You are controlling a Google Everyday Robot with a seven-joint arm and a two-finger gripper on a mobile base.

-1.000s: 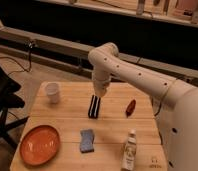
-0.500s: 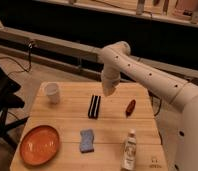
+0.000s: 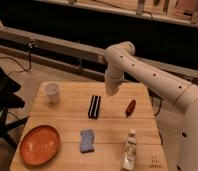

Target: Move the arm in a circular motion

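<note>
The glossy white arm (image 3: 152,75) with small dark dots reaches in from the right, bends at a rounded elbow (image 3: 120,52) and points down. Its tapered tip, the gripper (image 3: 110,92), hangs above the back middle of the wooden table (image 3: 67,120). It is above and to the right of a black ribbed object (image 3: 94,106) and left of a red object (image 3: 130,107). It touches nothing that I can see.
On the table stand a white cup (image 3: 52,92) at the back left, an orange plate (image 3: 39,145) at the front left, a blue sponge (image 3: 86,140) in the front middle and a white bottle (image 3: 129,150) at the front right. A dark chair (image 3: 2,100) is at the left.
The arm has swung to the right. Its tip was over the black ribbed object and now hangs clear of it, further right and back. The table objects have not moved.
</note>
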